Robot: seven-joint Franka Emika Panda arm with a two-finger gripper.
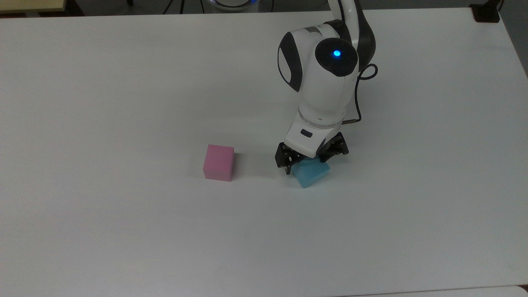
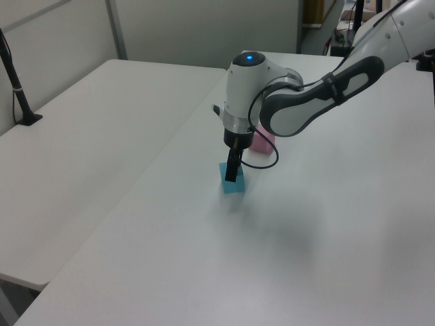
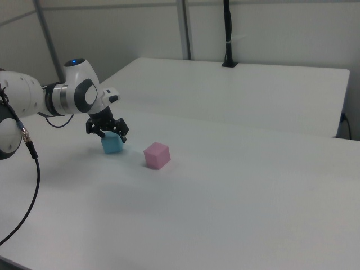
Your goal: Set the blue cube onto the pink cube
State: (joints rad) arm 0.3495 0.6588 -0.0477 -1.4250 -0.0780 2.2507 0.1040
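Observation:
The blue cube (image 1: 311, 175) lies on the white table (image 1: 123, 103), turned at an angle, to the top view's right of the pink cube (image 1: 218, 163). A clear gap separates the two cubes. My gripper (image 1: 309, 165) is down over the blue cube and stands open, with one finger on each side of it. In the right view the gripper (image 3: 107, 133) sits on top of the blue cube (image 3: 112, 145), and the pink cube (image 3: 157, 155) rests to the right view's right. In the left view the gripper (image 2: 232, 171) covers part of the blue cube (image 2: 234, 185); the pink cube (image 2: 262, 140) peeks out behind the arm.
A black cable (image 1: 363, 82) loops off the wrist. A black post (image 2: 19, 95) stands clamped on the adjoining table (image 2: 102, 136) at the left view's left. The same post (image 3: 228, 34) rises at the back of the right view.

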